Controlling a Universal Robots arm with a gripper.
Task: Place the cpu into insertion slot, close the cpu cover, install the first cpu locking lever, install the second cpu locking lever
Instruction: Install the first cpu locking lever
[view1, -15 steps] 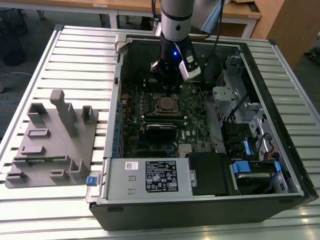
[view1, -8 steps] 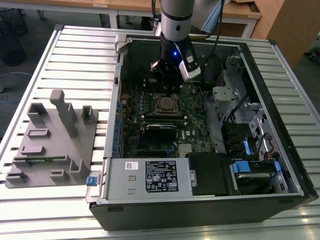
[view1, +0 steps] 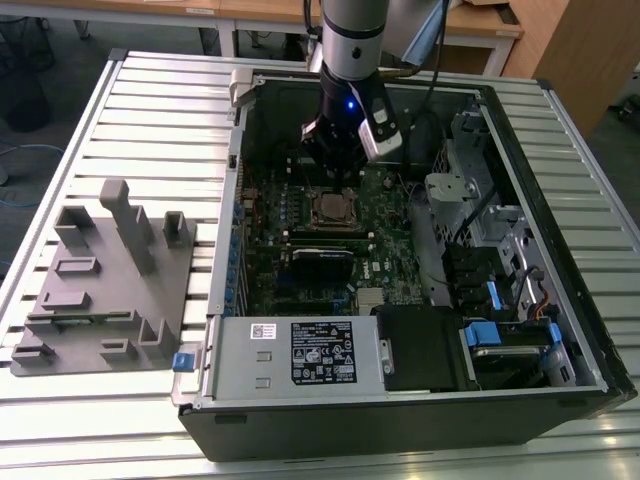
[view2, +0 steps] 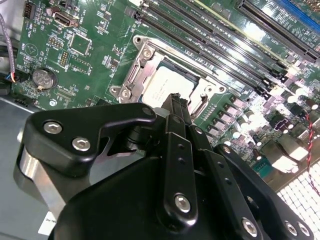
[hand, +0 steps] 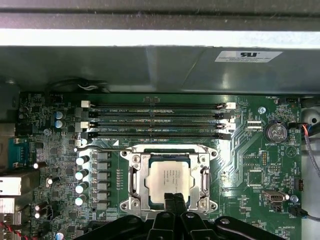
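Nearest the lens in both wrist views was your gripper (view2: 175, 100) (hand: 174, 199): black linkage body up close, its two fingers pressed together with nothing seen between them. The tips hung just over the edge of the cpu (hand: 170, 178) (view2: 166, 86); touching or not, can't tell. The cpu sat flat inside the insertion slot (hand: 129, 204), silvery top up, on the green board (hand: 235, 165). The cpu cover (hand: 136, 172) lay flat around the chip, framing it through its cut-out. A thin wire lever (hand: 100, 148) ran along the slot's side that faced the long black memory slots (hand: 155, 120), which lay just beside the slot. Lever latched or loose, can't tell. A coin battery (hand: 275, 131) sat on the board, well apart from the slot. In the exterior view your arm (view1: 355, 40) reached down into the open computer case (view1: 560, 250), right above the slot. A grey fixture block (view1: 100, 280) lay on the slatted table (view1: 150, 100), off the board, toward the exterior view's left.
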